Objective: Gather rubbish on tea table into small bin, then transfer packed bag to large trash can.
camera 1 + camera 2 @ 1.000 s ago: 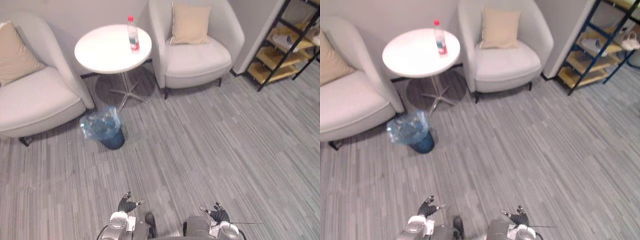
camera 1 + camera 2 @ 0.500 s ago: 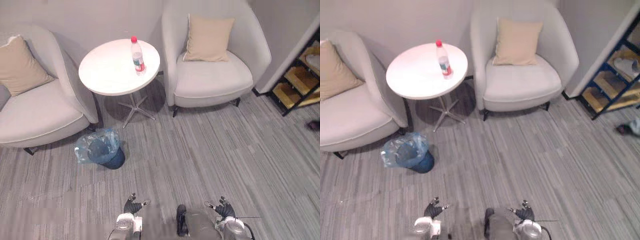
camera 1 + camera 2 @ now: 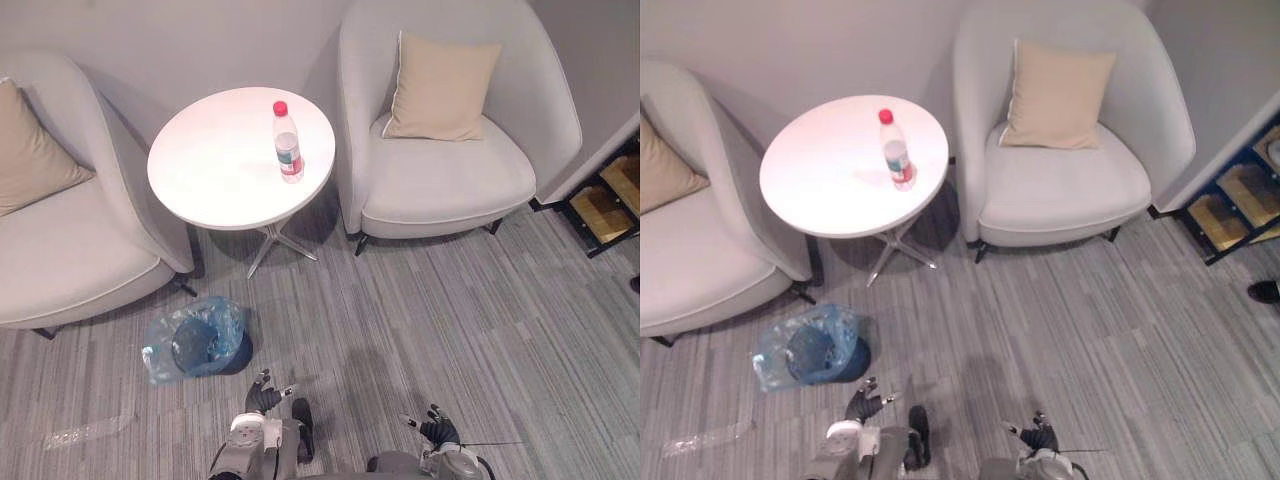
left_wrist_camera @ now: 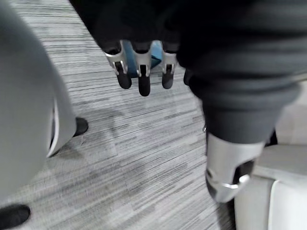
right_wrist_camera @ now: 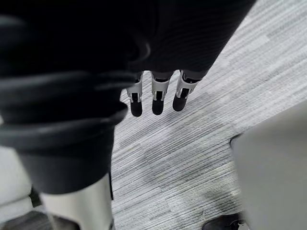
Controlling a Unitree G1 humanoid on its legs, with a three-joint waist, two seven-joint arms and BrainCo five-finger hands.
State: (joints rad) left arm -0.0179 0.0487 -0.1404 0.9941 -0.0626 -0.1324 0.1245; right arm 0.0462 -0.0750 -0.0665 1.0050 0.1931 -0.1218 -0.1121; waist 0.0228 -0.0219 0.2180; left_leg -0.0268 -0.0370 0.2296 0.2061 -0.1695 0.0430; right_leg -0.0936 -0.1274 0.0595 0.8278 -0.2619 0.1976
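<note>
My left robot hand [image 3: 262, 396] and right robot hand [image 3: 436, 429] hung empty, fingers loosely spread. My head view had shifted closer than before. The left wrist view glimpsed the small blue bag-lined bin [image 3: 234, 353] beyond. The clear red-capped plastic bottle [image 3: 288, 146] stood on the round white desk [image 3: 210, 160].

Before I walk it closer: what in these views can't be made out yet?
- Inside the small bin, eye views: the crumpled blue liner and the distance leave its contents unclear.
- The bottle on the round table: too small to tell whether liquid remains.
- A clear scrap on the floor: too small to identify.
- The shelf: cut off by the right edge.
</note>
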